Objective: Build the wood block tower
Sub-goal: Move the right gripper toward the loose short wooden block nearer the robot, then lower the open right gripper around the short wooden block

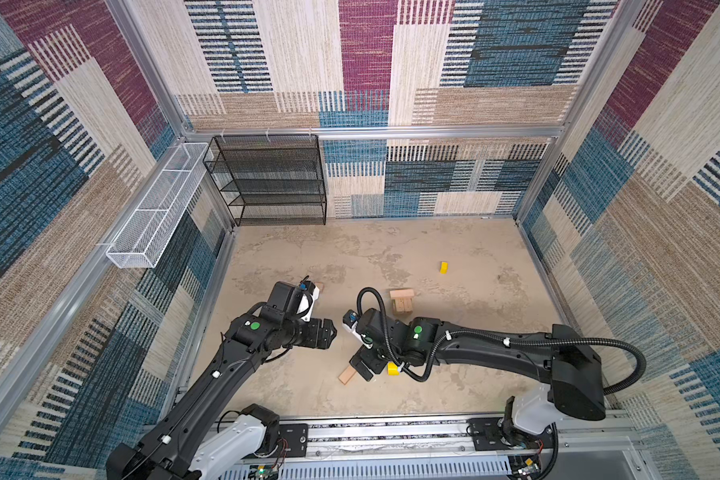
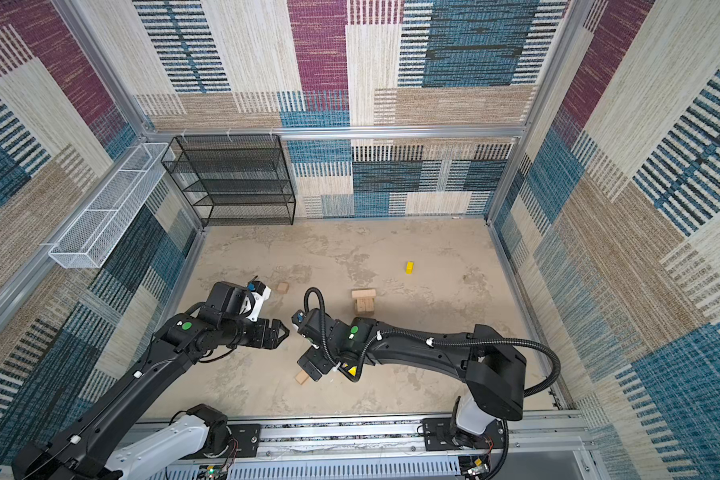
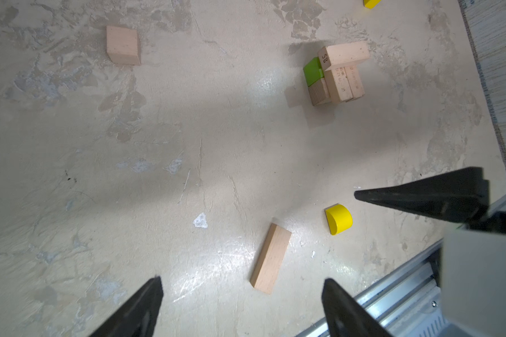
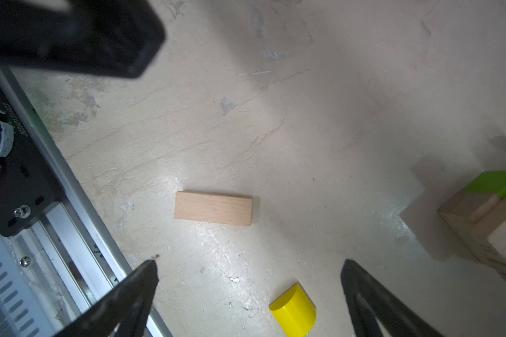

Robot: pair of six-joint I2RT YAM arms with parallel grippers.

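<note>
Patchwork carpet walls, mottled beige floor

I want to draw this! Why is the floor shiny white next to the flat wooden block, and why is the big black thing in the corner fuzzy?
Left wrist view: light glare whitens the table beside the plank. Right wrist view: same glare; the black robot part is blurry, probably too close to the lens; the tower casts a soft shadow.
</note>
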